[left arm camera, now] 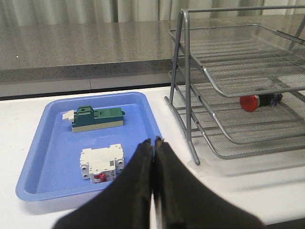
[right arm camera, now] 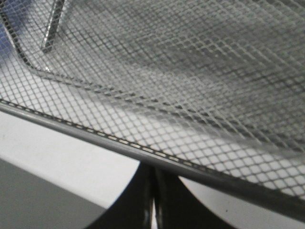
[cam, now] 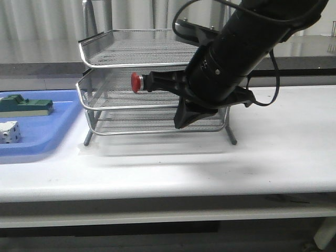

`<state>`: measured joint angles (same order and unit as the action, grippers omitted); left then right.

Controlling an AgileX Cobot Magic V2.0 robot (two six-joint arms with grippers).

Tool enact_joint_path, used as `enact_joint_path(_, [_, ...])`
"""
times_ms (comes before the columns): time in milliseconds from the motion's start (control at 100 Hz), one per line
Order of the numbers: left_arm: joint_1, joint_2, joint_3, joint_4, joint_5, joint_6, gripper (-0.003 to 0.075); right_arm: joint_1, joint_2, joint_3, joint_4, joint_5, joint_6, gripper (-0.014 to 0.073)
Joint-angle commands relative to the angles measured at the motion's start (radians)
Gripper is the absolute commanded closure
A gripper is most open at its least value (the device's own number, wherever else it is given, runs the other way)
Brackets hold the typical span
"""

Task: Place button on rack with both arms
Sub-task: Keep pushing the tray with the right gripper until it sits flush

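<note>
Button (cam: 137,82) lay in the rack's (cam: 105,52) middle tier, frame centre. Right pincer (right arm camera: 153,200) was closed, empty, at the rack edge. Left pincer (left arm camera: 153,157) was closed, empty.

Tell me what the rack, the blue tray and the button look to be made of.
Rack: metal, silvery wire mesh on a glossy rod frame; the weave and shine show it.
Blue tray: probably plastic, smooth, one even colour, rounded moulded rim.
Button: red cap likely glossy plastic; its dark body is too small to judge.
</note>
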<state>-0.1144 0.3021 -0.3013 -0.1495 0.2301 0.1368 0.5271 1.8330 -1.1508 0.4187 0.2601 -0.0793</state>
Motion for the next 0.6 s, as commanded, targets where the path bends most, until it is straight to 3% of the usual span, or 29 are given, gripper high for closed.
enact_joint_path(0, [0.005, 0.006, -0.029, -0.010, -0.082, -0.009, 0.0741, -0.021, -0.029, -0.063, -0.017, -0.061, -0.010, 0.0661])
enact_joint_path(590, [0.005, 0.006, -0.029, -0.010, -0.082, -0.009, 0.0741, -0.041, -0.006, -0.120, -0.040, -0.030, -0.010, 0.0661])
